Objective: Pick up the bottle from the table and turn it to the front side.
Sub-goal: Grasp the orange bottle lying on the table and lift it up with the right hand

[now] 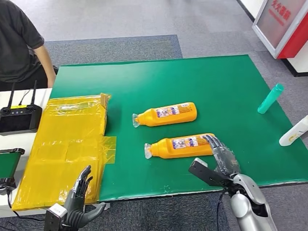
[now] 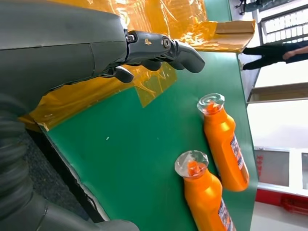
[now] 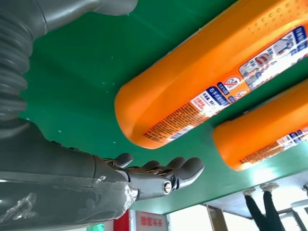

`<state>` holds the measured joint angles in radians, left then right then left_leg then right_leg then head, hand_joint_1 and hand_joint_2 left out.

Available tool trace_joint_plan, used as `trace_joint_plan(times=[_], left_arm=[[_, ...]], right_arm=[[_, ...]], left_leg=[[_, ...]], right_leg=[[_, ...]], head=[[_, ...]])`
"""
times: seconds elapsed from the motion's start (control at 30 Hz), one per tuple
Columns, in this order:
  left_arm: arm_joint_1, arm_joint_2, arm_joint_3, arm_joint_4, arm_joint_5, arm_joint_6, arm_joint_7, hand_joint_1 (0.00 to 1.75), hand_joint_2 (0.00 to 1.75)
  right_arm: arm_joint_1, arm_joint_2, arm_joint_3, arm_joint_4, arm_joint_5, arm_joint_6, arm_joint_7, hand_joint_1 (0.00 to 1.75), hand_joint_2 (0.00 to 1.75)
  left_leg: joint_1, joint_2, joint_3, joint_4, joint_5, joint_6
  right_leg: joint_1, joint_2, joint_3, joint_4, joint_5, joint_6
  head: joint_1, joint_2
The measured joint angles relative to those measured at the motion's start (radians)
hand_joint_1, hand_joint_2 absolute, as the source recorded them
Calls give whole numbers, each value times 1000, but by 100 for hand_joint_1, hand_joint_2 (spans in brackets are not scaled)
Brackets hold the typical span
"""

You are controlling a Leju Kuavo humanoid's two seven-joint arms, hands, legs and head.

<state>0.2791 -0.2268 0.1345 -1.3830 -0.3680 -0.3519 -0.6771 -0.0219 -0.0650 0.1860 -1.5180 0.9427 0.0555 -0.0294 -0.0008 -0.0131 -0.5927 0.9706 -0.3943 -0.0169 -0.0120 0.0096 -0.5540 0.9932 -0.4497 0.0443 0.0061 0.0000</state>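
A green mat-covered table (image 1: pixel 225 86) bears a flat box wrapped in yellow plastic film (image 1: pixel 69 139) at its left side. Two orange plastic bottles with clear caps lie on their sides mid-table: the nearer bottle (image 1: pixel 179 146) and a farther bottle (image 1: pixel 167 114) just behind it. The right hand (image 1: pixel 222 156) is beside the nearer bottle's base, fingers extended, holding nothing. The left hand (image 1: pixel 80 192) hovers at the table's front edge, fingers apart and empty.

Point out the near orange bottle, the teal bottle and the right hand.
Near orange bottle (image 1: pixel 181 146): head view, middle of its body, on the label.
Teal bottle (image 1: pixel 270 98): head view, middle of its body.
Right hand (image 1: pixel 224 156): head view, back of the hand, at the near bottle's base.
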Motion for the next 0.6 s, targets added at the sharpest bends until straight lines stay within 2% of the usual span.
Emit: trace_joint_plan(times=[0.6], left_arm=[[-26,47,-63,53,46,59,0,0,175]], right_arm=[[-201,-54,88,203,23,49,48,0,175]], left_leg=[[0,0,0,0,1,0]], right_leg=[[0,0,0,0,1,0]], head=[[0,0]])
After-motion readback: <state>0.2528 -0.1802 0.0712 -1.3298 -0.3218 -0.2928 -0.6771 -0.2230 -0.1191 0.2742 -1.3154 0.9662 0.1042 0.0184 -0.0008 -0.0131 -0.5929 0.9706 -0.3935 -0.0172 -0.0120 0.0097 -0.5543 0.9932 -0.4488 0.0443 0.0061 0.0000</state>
